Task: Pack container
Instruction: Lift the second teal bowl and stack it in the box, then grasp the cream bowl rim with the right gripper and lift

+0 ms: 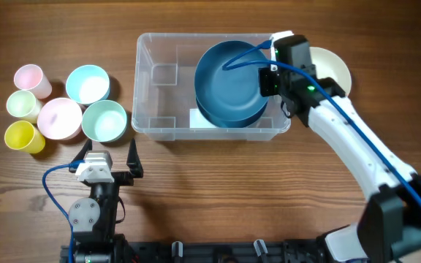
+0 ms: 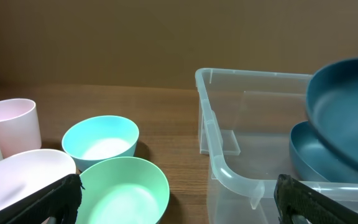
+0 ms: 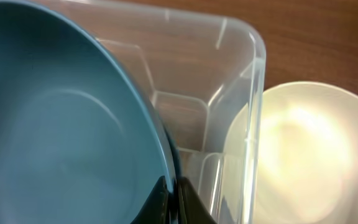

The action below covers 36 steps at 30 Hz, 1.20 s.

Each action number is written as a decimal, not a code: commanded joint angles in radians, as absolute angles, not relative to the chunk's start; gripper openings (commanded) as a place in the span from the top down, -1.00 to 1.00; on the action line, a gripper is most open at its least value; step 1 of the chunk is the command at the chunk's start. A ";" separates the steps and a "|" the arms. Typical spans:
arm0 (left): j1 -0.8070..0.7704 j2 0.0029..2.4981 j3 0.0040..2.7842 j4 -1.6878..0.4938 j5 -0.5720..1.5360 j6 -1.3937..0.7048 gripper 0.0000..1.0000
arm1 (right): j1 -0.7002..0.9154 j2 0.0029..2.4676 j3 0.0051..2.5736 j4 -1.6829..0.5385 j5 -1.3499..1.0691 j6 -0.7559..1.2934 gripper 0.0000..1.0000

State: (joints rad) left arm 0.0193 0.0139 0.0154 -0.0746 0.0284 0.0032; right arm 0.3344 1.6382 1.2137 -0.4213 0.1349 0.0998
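Left half of the container [image 1: 159, 95] is wide open, a gripper could drop straight in. Right half's hogged by the blue plates [image 1: 225, 84] and the right gripper [image 1: 267, 76] clamped on one. The cups and bowls [image 1: 63, 117] crowd the table [image 1: 232, 190] left of it, cream plate [image 1: 338, 69] right.

One clear bin [image 1: 156, 80]. Two dark blue dishes: upper dish [image 2: 347, 99], lower dish [image 2: 304, 155]. One cream plate [image 1: 336, 66]. Three bowls — blue bowl [image 1: 88, 84], pink bowl [image 1: 59, 118], green bowl [image 1: 104, 121]. Three cups — pink cup [image 1: 28, 77], pale cup [image 1: 22, 104], yellow cup [image 1: 20, 136].
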 commanded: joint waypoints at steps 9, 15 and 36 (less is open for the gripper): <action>0.014 0.010 0.006 -0.073 0.037 0.022 -1.00 | 0.337 1.675 1.227 -0.402 0.119 0.075 -0.02; 0.014 0.010 0.006 -0.073 0.037 0.022 -1.00 | 0.337 1.626 1.242 -0.399 0.104 0.082 -0.04; 0.014 0.010 0.006 -0.073 0.037 0.022 -1.00 | -0.198 1.365 1.399 -0.892 0.189 0.420 -0.05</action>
